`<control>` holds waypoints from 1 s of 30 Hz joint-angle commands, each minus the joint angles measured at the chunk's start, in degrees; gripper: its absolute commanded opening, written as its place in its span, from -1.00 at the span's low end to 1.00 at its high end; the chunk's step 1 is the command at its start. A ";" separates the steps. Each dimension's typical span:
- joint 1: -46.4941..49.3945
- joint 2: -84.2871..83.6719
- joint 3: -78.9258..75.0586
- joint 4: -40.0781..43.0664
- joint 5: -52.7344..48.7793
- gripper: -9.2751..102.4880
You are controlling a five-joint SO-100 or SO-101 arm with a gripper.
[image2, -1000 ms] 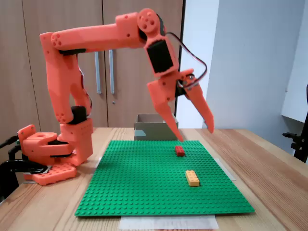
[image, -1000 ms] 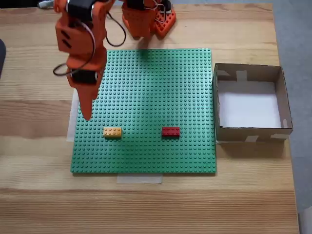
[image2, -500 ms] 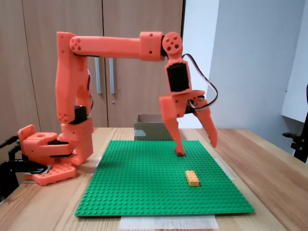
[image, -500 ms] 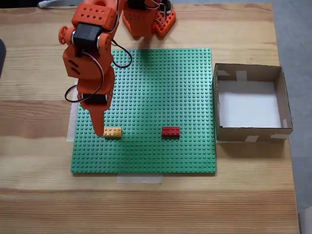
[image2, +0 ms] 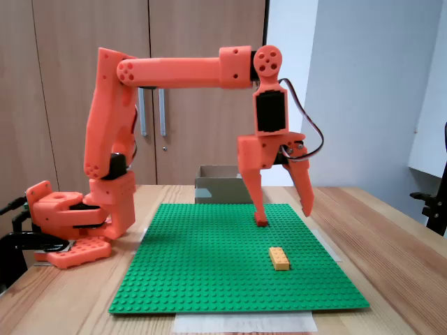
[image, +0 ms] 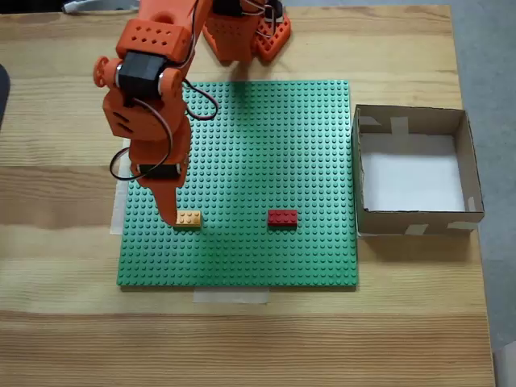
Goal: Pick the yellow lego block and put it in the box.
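Gripper hangs jaws wide above the yellow lego block near the green baseplate's front-left corner; box sits beside its right edge

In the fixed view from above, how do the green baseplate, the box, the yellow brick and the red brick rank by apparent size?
1. green baseplate
2. box
3. yellow lego block and red brick: these look alike, so I do not rank them.

Orange printed arm, black servos, dark looping cables, tapered hand, possibly screw holes.

Bare baseplate btwn yellow lego block & box; red brick midway.
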 commanded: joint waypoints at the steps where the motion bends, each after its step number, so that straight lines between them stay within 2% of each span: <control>1: 0.62 -0.26 -4.22 0.79 0.79 -0.31; 6: 0.35 -6.59 -12.39 4.66 0.44 -0.32; 17: -0.79 -14.24 -12.22 1.14 0.44 -0.34; 30: -0.88 -14.68 -7.91 -0.62 1.05 -0.34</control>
